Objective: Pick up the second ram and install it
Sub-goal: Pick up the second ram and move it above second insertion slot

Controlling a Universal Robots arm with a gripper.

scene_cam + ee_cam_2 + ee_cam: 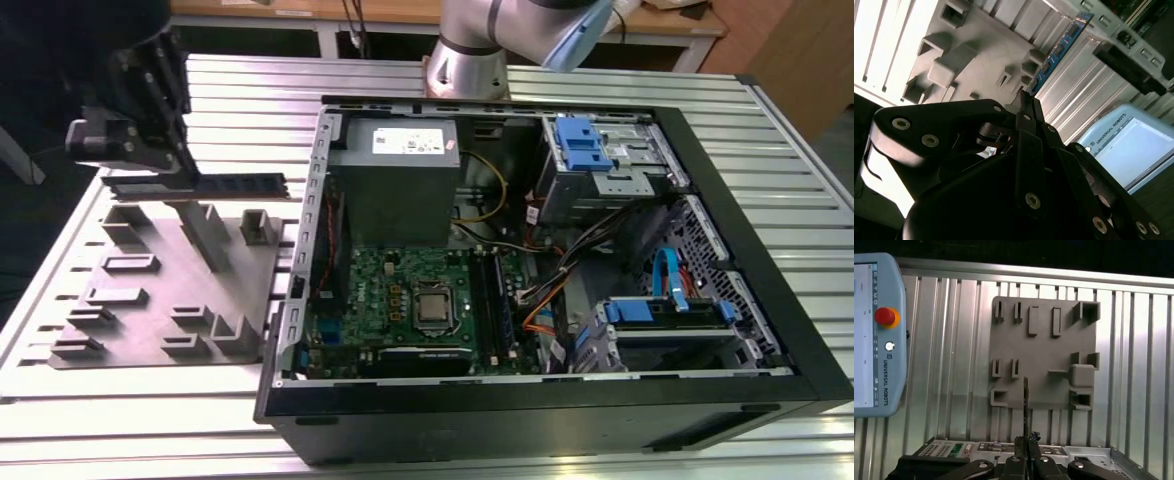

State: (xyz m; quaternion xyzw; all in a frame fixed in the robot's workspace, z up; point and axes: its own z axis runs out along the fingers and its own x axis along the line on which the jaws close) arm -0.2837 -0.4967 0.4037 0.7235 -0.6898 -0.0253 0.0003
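The second ram [220, 184] is a long narrow dark stick, held level just above the grey holder block [147, 300] at the exterior view's left. My gripper [163, 170] is shut on it near its middle. In the second wrist view the ram [1059, 50] shows its blue board and black chips, reaching out from the closed fingertips [1026, 100]. In the first wrist view the ram [1025, 400] is edge-on, pinched between the fingers [1025, 441] over the holder block [1044, 350]. The memory slots [489, 300] lie on the motherboard inside the open case.
The open computer case [747, 260] lies on the slatted metal table [240, 90], with the power supply [396, 165], drive cages and cables inside. A teach pendant [874, 335] lies on the table near the holder block. The arm's base [465, 60] stands behind the case.
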